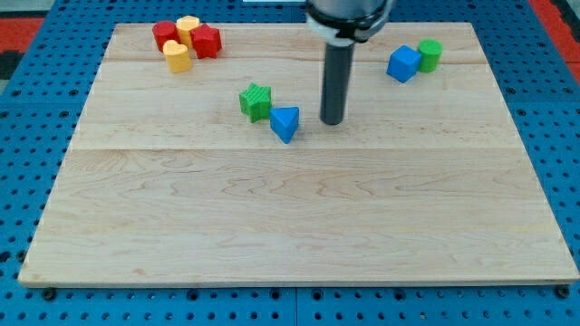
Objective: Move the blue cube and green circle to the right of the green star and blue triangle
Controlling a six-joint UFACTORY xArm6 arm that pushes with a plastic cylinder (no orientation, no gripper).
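Wood counter (299,226) carries all the blocks. My tip (333,121) rests just to the view's right of the blue triangle (285,123), near but apart from it. The green star (256,100) sits touching the triangle at its upper left. The blue cube (403,63) and the green circle (430,54) stand side by side, seemingly touching, well apart toward the view's top right. No claw is fitted, only the dark rod. Two red blocks (206,41) and two yellow blocks (177,56), shapes hard to tell, cluster at the top left.
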